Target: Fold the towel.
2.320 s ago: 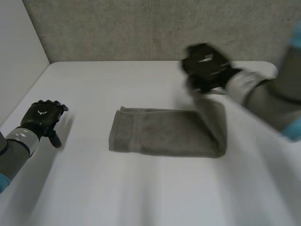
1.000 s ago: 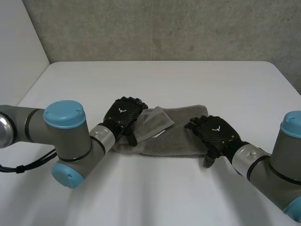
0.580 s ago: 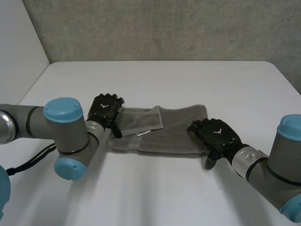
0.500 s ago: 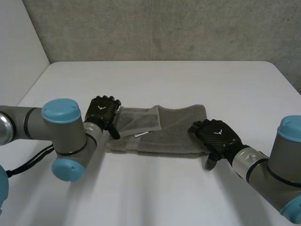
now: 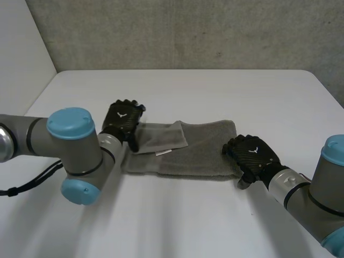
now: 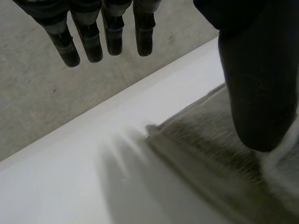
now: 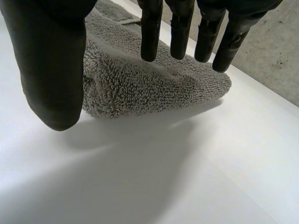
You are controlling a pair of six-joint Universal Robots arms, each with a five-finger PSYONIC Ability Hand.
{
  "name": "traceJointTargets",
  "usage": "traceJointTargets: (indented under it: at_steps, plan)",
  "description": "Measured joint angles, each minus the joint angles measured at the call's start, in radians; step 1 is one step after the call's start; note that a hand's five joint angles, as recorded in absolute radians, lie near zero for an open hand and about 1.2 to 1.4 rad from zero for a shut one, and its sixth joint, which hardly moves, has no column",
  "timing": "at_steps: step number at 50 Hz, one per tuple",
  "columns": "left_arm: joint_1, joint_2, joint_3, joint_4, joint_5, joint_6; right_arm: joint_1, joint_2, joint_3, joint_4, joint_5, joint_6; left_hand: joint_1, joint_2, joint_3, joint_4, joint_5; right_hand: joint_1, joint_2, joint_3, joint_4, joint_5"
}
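A grey towel [image 5: 207, 153] lies as a long folded strip across the middle of the white table, with a small flap [image 5: 161, 136] turned over its left end. My left hand [image 5: 122, 119] sits at that left end; its fingers [image 6: 107, 32] are straight above the bare table past the towel's corner [image 6: 154, 131], and its thumb [image 6: 254, 70] hangs over the towel [image 6: 205, 154]. At the right end, my right hand [image 5: 252, 155] hovers with straight fingers [image 7: 180, 32] and thumb [image 7: 51, 60] spread round the towel's rolled end [image 7: 140, 84]. It grips nothing.
The white table [image 5: 188, 220] stretches wide in front of the towel and behind it. A grey wall [image 5: 188, 32] runs along the table's far edge and a pale wall [image 5: 21, 64] stands at the left. A small white tag [image 5: 161, 152] peeks from under the flap.
My left hand has come in from the left to the towel's left end, and the flap now lies flat. My right hand came down at the towel's right end.
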Motion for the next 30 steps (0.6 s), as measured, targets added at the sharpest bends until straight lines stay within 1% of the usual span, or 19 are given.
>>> traceJointTargets:
  at_steps: [4,9,20,30]
  plan:
    - [-0.035,0.016,-0.020,0.005,0.013,0.001,0.000,-0.001,0.000,0.001,0.000,0.000,0.000,0.000,0.000,0.000,0.000,0.000,0.000,0.000,0.000,0.000]
    - [-0.060,0.028,-0.043,0.005,0.040,0.002,0.001,-0.001,-0.001,0.001,0.000,0.000,0.000,0.000,0.000,0.000,0.000,0.000,0.000,0.000,0.000,0.000]
    - [-0.065,0.006,-0.032,0.005,0.061,0.008,0.003,-0.001,-0.005,0.001,0.000,-0.001,0.000,0.000,0.000,0.000,0.000,0.000,0.000,0.000,0.000,0.000]
    - [-0.058,-0.076,0.068,0.007,0.056,0.016,0.002,-0.001,-0.010,0.001,0.000,-0.001,0.000,0.000,0.000,0.000,0.000,0.000,0.000,0.000,0.000,0.000]
